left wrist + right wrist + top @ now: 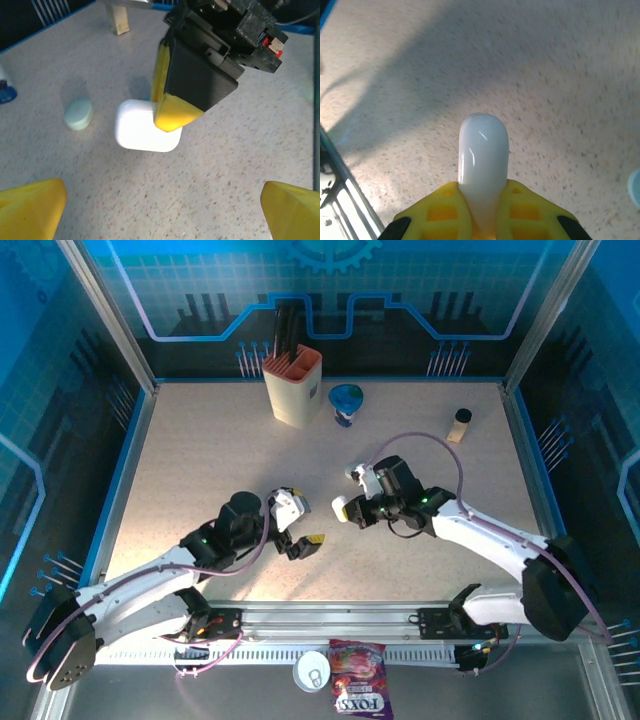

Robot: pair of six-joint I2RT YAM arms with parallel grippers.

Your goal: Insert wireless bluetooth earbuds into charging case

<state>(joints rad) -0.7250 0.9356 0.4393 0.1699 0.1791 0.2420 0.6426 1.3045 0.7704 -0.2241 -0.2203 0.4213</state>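
Right gripper [346, 510] is clamped tight on the white case [145, 132]. Its yellow fingers pinch the case from both sides, and in the right wrist view the smooth rounded edge pokes out past the fingertips. The case is a glossy white slab with rounded corners, right over the middle of the bench [200, 460]. It hangs well above the surface.

Left gripper [303, 545] sits just beside the case, on its near-left side, not touching it. Its jaws are spread wide and hold nothing. In the left wrist view the two yellow fingertips sit in the bottom corners with the case straight ahead between them.

A pale teal pebble [78, 114] lies flat on the bench near the case, apart from it, on the side toward the cup [346, 403].

Well behind the case, at the back of the bench, an orange holder [293, 390] stands upright with dark tools sticking out of it. The blue cup is just beside it. Back and to the right of the case, well apart, stands a small bottle [459, 425] with a dark cap.

In front of the case, past the bench's near edge, a can [312, 671] and a candy bag [360, 695] lie side by side.
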